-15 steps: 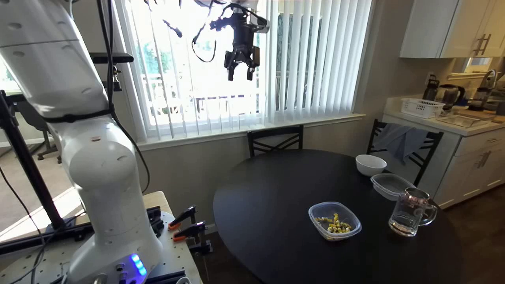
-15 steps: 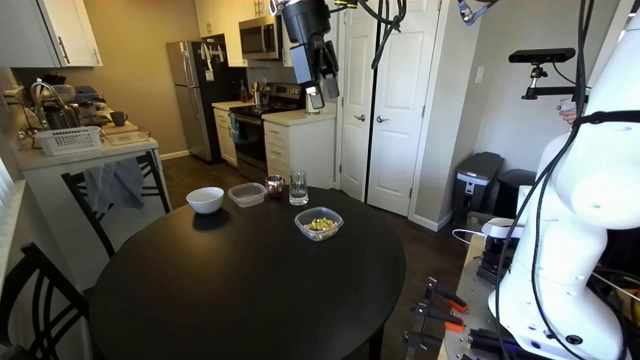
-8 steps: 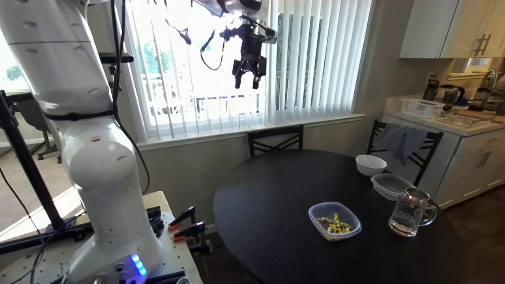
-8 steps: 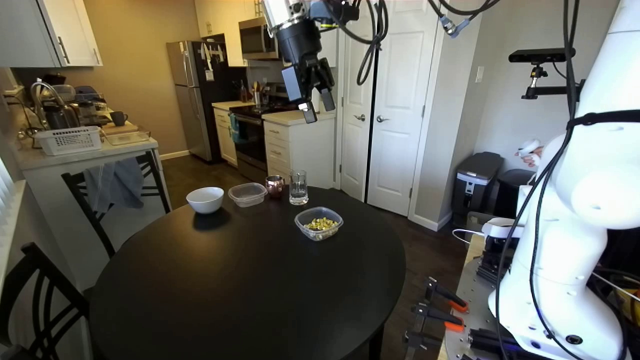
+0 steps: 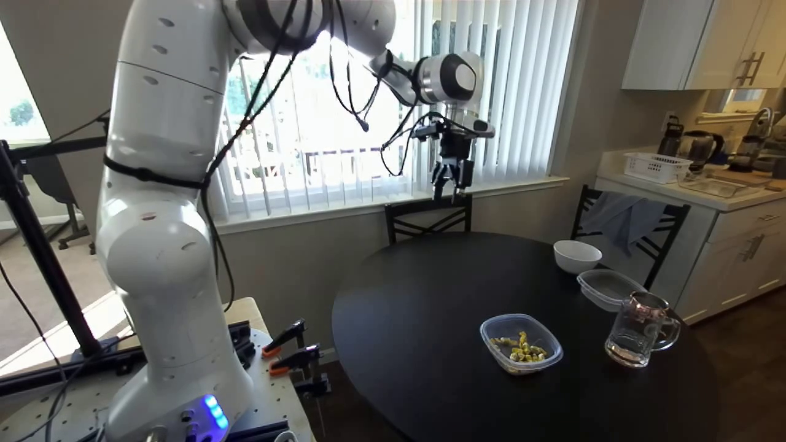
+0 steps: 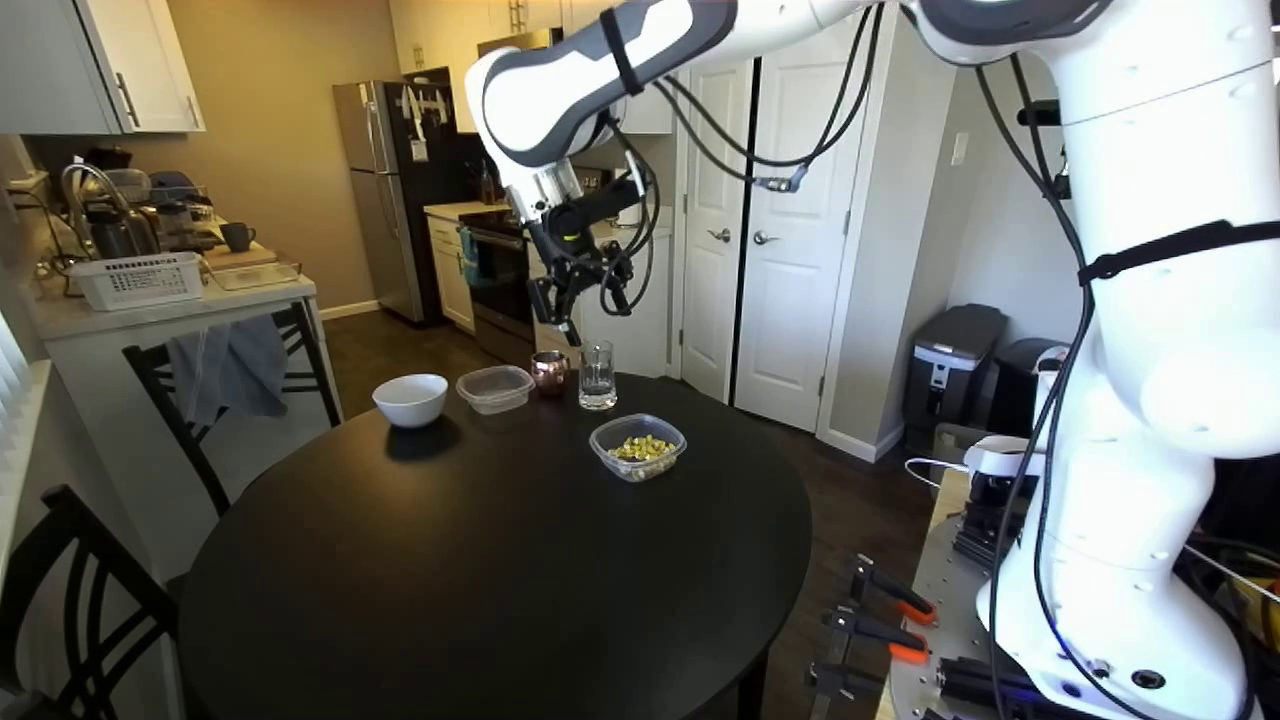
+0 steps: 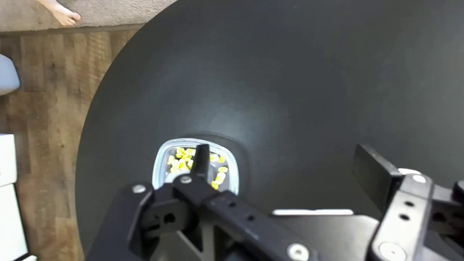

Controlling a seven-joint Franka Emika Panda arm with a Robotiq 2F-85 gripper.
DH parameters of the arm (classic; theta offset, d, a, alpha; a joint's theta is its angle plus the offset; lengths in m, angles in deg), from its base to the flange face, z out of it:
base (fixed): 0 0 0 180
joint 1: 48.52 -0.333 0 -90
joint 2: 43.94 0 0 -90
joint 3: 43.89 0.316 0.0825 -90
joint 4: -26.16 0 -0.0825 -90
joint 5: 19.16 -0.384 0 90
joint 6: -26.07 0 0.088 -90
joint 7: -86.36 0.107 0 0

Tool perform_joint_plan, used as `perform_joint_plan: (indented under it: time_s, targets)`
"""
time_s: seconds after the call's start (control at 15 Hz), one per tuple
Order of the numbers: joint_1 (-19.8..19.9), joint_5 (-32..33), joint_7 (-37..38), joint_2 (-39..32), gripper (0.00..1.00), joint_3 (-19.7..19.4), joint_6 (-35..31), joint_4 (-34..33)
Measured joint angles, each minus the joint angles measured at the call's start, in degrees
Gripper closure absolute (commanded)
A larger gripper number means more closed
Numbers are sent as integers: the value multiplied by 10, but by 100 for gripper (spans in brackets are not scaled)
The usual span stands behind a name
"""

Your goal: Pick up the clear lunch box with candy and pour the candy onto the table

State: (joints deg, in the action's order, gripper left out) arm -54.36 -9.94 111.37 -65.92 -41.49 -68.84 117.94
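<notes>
Checking the clear lunch box [image 5: 519,324], we found it round-cornered, upright on the table [image 5: 424,307] near the glass mug [image 5: 632,337], yellowish candy [image 5: 526,352] inside. Wrist view gave us table edge left of it, open tabletop right. Gripper [image 7: 281,148] hung above the table, spread wide.

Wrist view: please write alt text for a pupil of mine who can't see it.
A clear lunch box holding yellow candy sits on a round dark table, seen from above, partly hidden behind one of the robot's open jaws. At upper left, a bare foot shows beyond the table's edge.
</notes>
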Motion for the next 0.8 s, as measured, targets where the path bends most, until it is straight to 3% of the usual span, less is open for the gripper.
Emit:
perform_joint_plan:
  time_s: [0.47, 0.8]
  targets:
    - [-30, 84, 132, -179, 0, -79, -16, -78]
    - [-35, 90, 148, -235, 0, -93, -6, -112]
